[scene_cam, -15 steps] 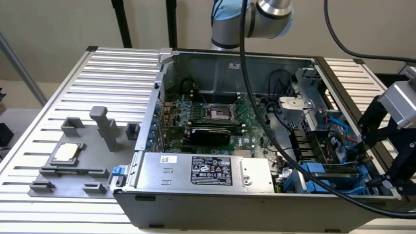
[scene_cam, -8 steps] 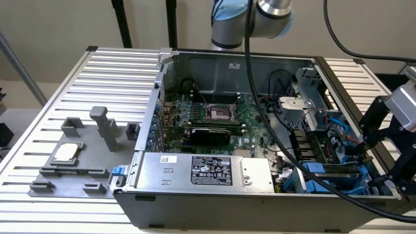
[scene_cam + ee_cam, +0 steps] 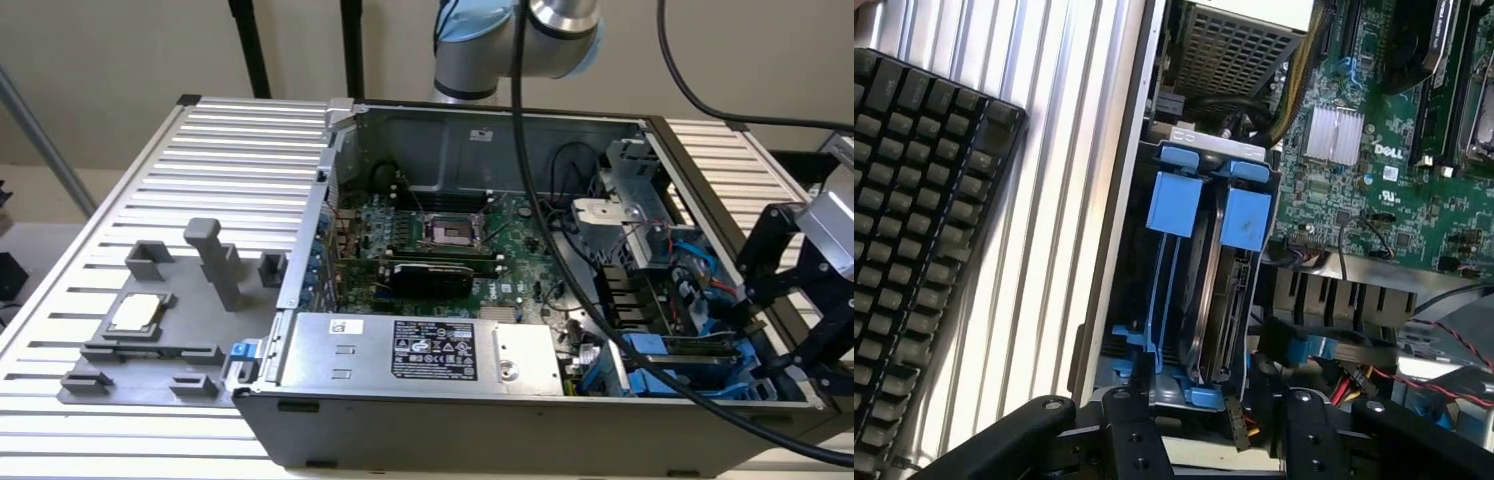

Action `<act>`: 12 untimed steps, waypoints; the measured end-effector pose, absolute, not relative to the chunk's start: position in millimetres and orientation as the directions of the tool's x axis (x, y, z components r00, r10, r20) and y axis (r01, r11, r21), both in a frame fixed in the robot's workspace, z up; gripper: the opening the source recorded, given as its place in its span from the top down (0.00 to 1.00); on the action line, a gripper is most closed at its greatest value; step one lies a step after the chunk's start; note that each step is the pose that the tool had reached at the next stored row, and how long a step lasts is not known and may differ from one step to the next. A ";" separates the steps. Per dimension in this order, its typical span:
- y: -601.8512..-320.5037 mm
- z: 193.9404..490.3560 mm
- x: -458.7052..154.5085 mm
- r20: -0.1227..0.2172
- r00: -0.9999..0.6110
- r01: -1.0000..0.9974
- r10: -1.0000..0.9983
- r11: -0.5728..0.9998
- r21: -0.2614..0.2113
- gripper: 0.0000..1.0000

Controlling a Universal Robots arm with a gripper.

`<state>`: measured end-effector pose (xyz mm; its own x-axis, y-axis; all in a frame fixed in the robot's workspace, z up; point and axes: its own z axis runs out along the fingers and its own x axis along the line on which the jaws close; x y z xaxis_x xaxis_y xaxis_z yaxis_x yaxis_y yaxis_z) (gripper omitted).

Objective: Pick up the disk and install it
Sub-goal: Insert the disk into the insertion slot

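End effector [image 3: 1219, 410] spread wide, astride the on-edge disk [image 3: 1206, 300]. Probably stiff, fairly heavy, shock-sensitive; best gripped across blue carrier frame [image 3: 1176, 205].

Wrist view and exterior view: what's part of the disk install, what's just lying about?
Job:
- flat silver-grey metal disk in a blue plastic carrier frame, slotted in the drive bay
- black gripper, jaws apart, close to the disk
- open grey metal computer case

Lying about:
- black keyboard
- small square silver chip
- large grey box with black label
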<state>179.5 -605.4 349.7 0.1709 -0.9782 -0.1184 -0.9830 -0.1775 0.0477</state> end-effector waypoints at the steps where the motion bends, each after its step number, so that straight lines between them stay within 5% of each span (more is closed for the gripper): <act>1: -605.3 349.3 179.6 -0.120 0.178 -0.982 -0.977 -0.185 0.047 0.50; 12: -602.5 347.4 183.7 -0.143 0.224 -0.972 -0.964 -0.232 0.042 0.50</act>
